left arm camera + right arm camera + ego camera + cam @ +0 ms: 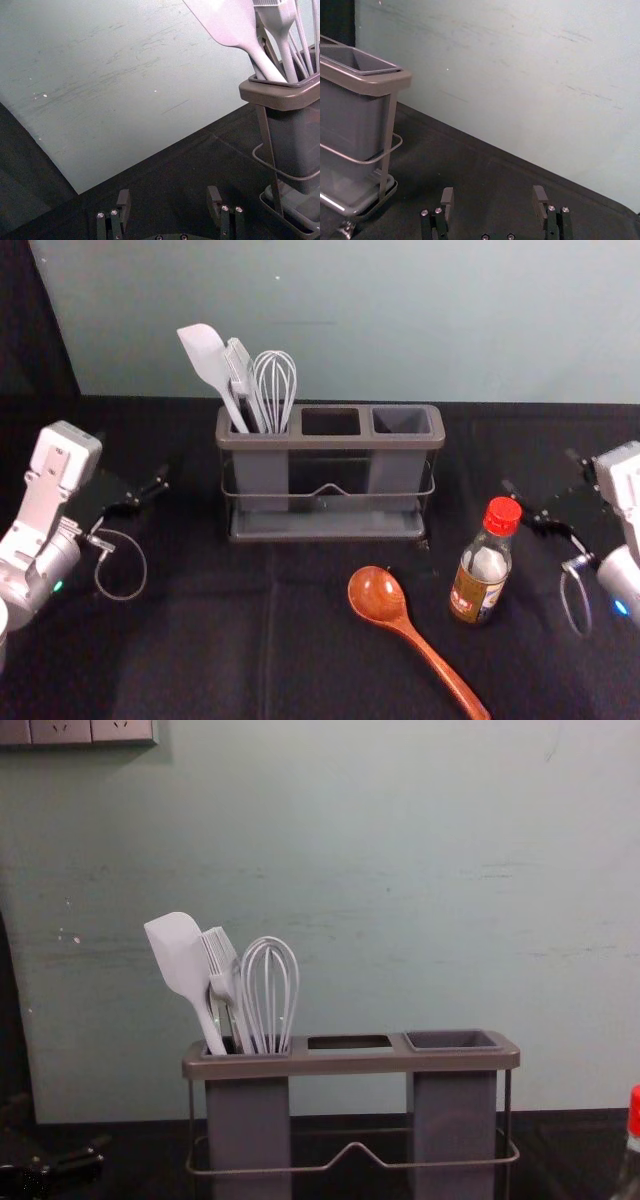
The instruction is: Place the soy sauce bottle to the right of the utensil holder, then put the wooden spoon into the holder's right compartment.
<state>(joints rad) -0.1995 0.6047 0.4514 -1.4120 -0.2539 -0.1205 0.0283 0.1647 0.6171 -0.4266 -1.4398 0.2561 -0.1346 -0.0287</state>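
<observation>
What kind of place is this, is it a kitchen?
Probably a robot lab set up like a kitchen: the utensil holder and soy sauce bottle look kitcheny, but they stand between a robot's left arm and right arm.

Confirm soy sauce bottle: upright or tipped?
Upright: the bottle stands on its base on the table, red cap on top.

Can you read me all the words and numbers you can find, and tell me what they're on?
I can't read any words or numbers here.
Soy sauce bottle: its label has markings, but they are too small and blurred to read.
Wall sockets: slots for plugs, no words that I can make out.
Utensil holder and wooden spoon: no writing that I can see.
</observation>
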